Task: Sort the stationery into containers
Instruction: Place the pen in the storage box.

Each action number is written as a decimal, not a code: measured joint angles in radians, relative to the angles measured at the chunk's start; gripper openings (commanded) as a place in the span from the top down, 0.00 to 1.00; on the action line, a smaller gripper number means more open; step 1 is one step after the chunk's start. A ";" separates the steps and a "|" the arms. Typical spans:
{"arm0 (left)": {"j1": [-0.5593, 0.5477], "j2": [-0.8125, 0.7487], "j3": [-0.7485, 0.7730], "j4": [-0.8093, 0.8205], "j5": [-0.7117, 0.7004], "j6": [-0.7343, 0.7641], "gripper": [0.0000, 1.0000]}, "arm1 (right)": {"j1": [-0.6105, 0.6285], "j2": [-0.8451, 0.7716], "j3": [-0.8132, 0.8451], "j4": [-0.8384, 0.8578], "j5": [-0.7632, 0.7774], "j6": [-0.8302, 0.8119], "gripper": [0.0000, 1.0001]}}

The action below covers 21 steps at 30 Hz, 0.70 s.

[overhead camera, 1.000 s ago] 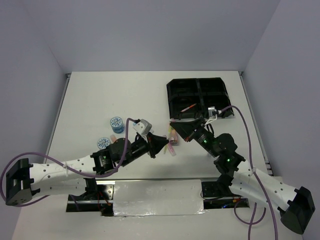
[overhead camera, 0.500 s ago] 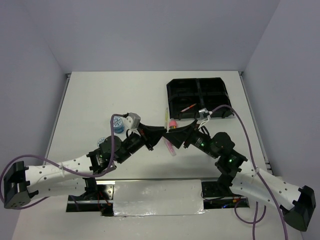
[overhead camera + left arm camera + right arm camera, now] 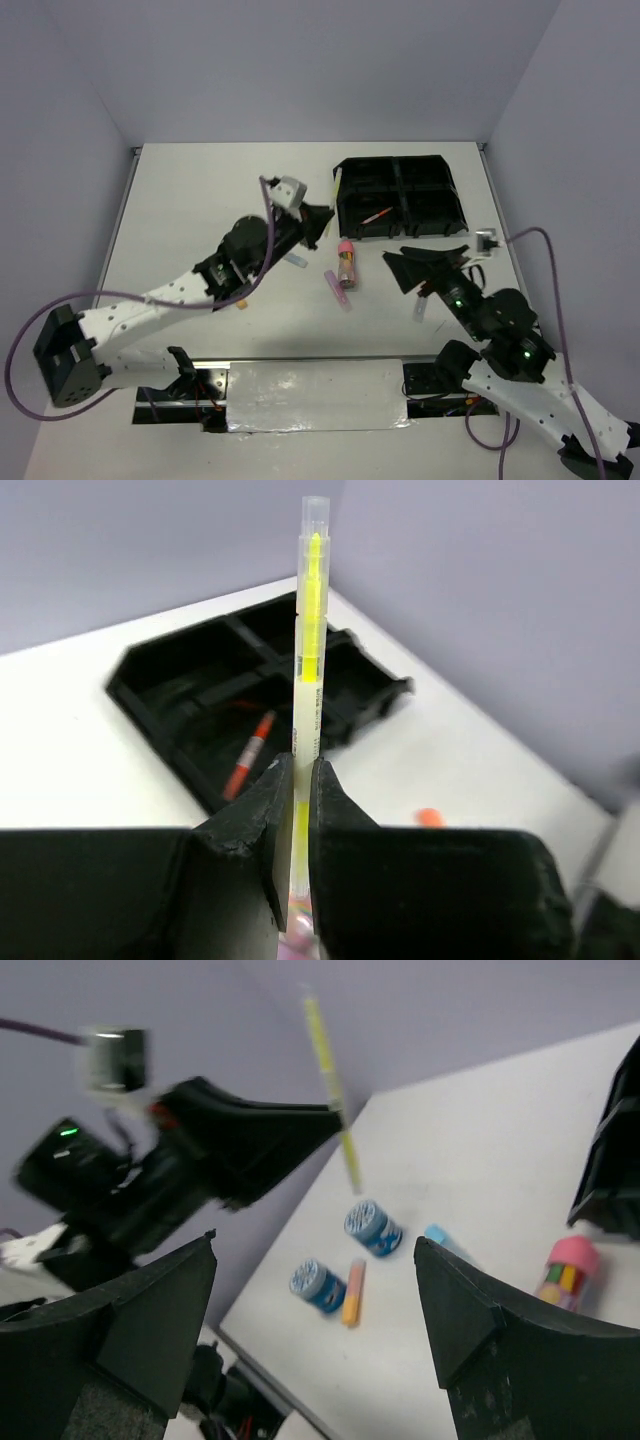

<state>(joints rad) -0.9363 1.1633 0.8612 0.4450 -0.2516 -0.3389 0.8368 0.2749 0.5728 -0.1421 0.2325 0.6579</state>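
Fingers on the left arm [image 3: 250,830] are clamping the yellow pen [image 3: 310,630] above the table [image 3: 200,180], its long axis roughly upright beside the black tray [image 3: 180,645] (an orange pen [image 3: 247,755] is lying in its near-left compartment); the right fingers [image 3: 150,1330] are gaping, empty.

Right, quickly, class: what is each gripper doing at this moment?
Left gripper: closed, holding the yellow pen.
Right gripper: jaws open, holding nothing.

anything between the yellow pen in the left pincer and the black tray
Nothing visible does: the left pincer holds the yellow pen in open air beside the black tray; an orange pen lies inside it.
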 measured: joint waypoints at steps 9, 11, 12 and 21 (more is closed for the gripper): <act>0.124 0.591 0.563 -0.235 0.229 0.429 1.00 | -0.002 -0.192 0.204 -0.246 0.155 -0.057 0.13; 0.126 0.663 0.603 -0.254 0.248 0.505 1.00 | -0.002 -0.197 0.213 -0.281 0.156 -0.060 0.13; 0.126 0.691 0.613 -0.259 0.256 0.537 1.00 | -0.002 -0.199 0.213 -0.297 0.155 -0.062 0.13; 0.159 0.892 0.739 -0.287 0.341 0.705 1.00 | -0.002 -0.202 0.213 -0.370 0.133 -0.072 0.13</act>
<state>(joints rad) -0.7769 2.0552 1.6001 0.1581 0.0895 0.3664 0.8349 0.0731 0.7856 -0.5117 0.3653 0.5858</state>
